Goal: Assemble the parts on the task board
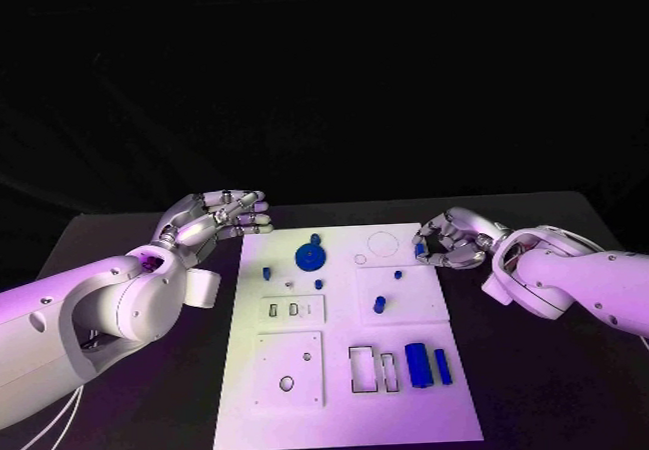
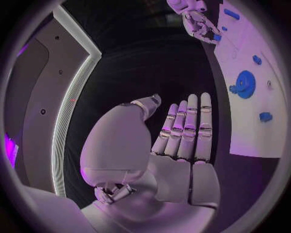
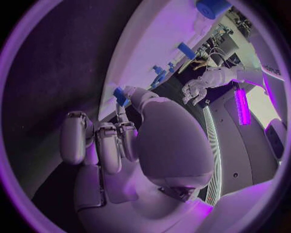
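Observation:
The white task board (image 1: 420, 421) lies in the middle of the black table. On it sit a blue disc (image 1: 312, 256) (image 2: 245, 83), several small blue pegs such as one (image 1: 380, 304), and two blue bars (image 1: 419, 365) near the front right. My right hand (image 1: 448, 238) (image 2: 197, 19) hovers at the board's far right edge. It pinches a small blue part (image 3: 121, 95) (image 2: 216, 37) between thumb and a finger. My left hand (image 1: 216, 222) (image 2: 182, 141) hangs off the board's far left corner, fingers stretched out side by side, holding nothing.
The board carries a round ring outline (image 1: 383, 243), a rectangular slot (image 1: 363, 369), a small two-slot plate (image 1: 292, 309) and a square plate with a hole (image 1: 288, 370). Black table (image 1: 563, 395) runs on both sides of the board.

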Controlling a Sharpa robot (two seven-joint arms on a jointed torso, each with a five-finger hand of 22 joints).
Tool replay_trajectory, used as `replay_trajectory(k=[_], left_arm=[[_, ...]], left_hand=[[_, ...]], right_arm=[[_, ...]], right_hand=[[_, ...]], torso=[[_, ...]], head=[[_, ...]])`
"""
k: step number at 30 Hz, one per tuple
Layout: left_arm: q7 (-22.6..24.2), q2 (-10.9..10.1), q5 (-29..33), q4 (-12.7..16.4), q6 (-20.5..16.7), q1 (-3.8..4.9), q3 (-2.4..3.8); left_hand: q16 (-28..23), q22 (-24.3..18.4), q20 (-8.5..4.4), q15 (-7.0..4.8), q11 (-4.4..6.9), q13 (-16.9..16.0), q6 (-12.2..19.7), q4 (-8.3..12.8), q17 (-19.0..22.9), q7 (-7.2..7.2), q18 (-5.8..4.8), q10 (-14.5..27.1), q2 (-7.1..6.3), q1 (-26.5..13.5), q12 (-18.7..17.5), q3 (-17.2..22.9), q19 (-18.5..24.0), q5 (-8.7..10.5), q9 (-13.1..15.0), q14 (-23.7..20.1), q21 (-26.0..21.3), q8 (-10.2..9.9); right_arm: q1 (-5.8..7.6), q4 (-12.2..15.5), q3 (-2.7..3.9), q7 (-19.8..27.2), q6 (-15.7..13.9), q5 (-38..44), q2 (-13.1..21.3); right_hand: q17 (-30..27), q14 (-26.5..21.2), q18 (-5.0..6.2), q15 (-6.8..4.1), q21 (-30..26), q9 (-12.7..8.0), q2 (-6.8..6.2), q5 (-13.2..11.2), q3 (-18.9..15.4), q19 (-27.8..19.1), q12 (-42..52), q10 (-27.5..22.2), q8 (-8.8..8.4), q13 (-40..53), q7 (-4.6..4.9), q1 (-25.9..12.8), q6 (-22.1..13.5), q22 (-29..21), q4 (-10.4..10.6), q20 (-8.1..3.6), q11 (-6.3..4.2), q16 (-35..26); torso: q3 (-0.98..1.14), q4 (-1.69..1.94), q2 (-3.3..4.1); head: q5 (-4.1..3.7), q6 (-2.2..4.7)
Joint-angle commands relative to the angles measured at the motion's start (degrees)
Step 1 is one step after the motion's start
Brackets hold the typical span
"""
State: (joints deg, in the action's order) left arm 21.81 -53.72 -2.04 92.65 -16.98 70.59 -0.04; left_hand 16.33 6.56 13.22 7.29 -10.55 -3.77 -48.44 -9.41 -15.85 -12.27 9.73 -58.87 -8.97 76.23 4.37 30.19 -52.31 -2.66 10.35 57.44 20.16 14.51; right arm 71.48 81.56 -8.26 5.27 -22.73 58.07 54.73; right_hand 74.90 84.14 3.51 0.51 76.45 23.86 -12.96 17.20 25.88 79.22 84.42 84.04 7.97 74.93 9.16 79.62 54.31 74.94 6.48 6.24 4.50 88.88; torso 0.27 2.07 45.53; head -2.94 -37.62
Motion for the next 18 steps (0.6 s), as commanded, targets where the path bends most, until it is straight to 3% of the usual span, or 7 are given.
replay_trajectory(k=[1, 18], left_arm=[[0.46, 0.01, 0.03, 0.04, 1.14, 0.01, 0.03], [0.34, -0.02, 0.00, 0.02, 1.27, 0.02, 0.03]], left_hand=[[-0.27, -0.05, 0.35, 0.43, -0.18, -0.10, 0.43, 0.05, -0.06, -1.93, 0.75, 0.03, 0.44, 0.02, -0.28, -0.22, 0.11, -0.31, 0.05, -0.11, -0.24, -0.33], [-0.27, -0.05, 0.35, 0.43, -0.18, -0.10, 0.43, 0.05, -0.06, -1.93, 0.75, 0.03, 0.44, 0.02, -0.28, -0.22, 0.11, -0.31, 0.05, -0.11, -0.24, -0.33]], right_arm=[[-0.04, -0.04, 0.00, -0.27, -0.44, 0.31, -0.09], [-0.04, -0.03, 0.00, -0.64, -0.45, 0.30, -0.23]], right_hand=[[12.21, 5.16, 0.58, -0.33, 0.43, 0.12, 0.29, -0.13, 0.45, 0.43, 0.26, 1.31, 0.42, 8.81, -0.08, -0.58, 0.62, 0.26, 0.10, 0.05, -0.29, 0.20], [12.40, 5.22, 0.49, -1.38, 0.71, 1.35, 1.19, -0.21, 1.94, 0.81, 0.52, 1.64, 2.95, 9.16, -1.55, -1.36, 3.95, 0.83, -1.20, -0.83, -1.55, 0.25]], torso=[[0.02, -0.01, 0.01], [0.05, 0.01, -0.04]], head=[[0.00, 0.03], [0.02, -0.14]])
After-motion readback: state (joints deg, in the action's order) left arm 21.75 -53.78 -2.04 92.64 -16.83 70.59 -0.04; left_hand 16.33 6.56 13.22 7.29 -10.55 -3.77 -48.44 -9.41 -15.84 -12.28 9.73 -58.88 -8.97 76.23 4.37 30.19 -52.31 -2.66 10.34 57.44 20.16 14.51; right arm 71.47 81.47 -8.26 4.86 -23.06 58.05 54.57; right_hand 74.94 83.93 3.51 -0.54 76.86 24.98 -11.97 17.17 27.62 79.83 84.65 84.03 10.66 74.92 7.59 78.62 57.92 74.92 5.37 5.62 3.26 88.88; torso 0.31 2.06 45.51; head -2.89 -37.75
